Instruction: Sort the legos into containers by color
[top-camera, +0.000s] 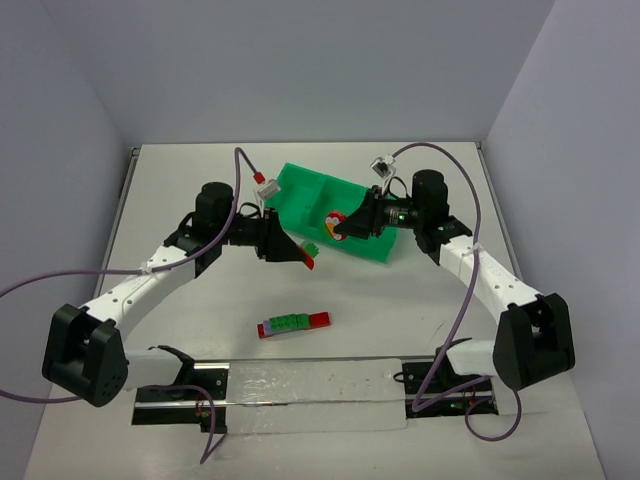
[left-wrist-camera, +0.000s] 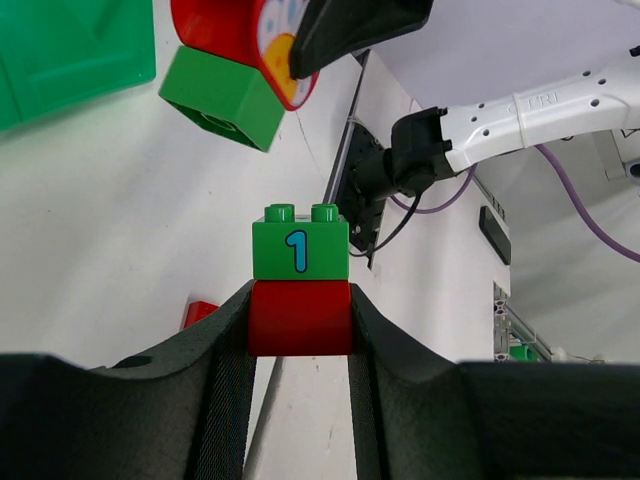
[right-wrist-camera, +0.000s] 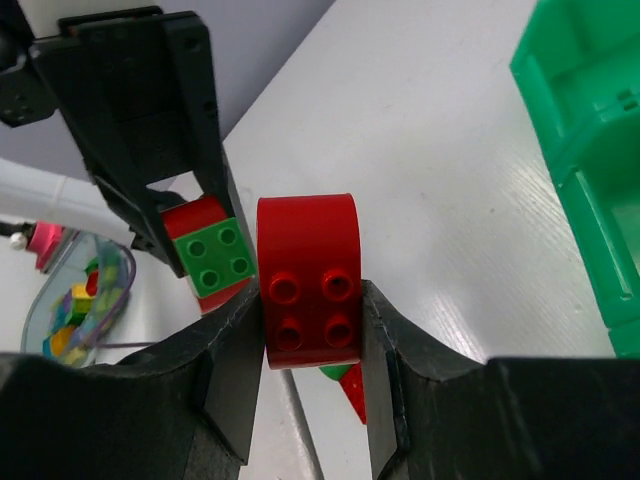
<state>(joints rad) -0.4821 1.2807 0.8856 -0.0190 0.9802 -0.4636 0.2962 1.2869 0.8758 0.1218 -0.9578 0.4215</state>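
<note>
Glossy moulded plastic everywhere, on a matte white table (top-camera: 400, 300). At centre left of the top view, the left gripper (top-camera: 305, 257) is clamped on a red-and-green pair (top-camera: 309, 256). Its wrist view shows black, rubbery, ribbed fingers (left-wrist-camera: 225, 350) pressing both sides of a smooth red brick. A square green brick with two round studs showing and a blue "1" is stacked on top of it. The left arm runs from its base at lower left up and right, elbow bent, wrist pointing toward the frame's centre.

Below centre, a loose stack (top-camera: 293, 323) lies flat on the table, apart from both arms. It is a short bar of red, pale lavender, green and red sections.

Above centre sits the green tray (top-camera: 303, 190), rigid, thin-walled and square-celled, resting at a slant.

Just right of the pair, over the tray's near edge, the right gripper (top-camera: 340, 226) is closed on a red rounded brick (right-wrist-camera: 308, 280). This one is arch-topped, with four studs facing its wrist camera. The left wrist view shows a white and yellow dial face on it and a green brick (left-wrist-camera: 220, 95) joined to it. The right arm climbs from lower right, folds at the elbow, and points its wrist left, so the two grippers nearly meet.

A clear tub (right-wrist-camera: 75, 290) of mixed bricks shows at lower left of the right wrist view.
</note>
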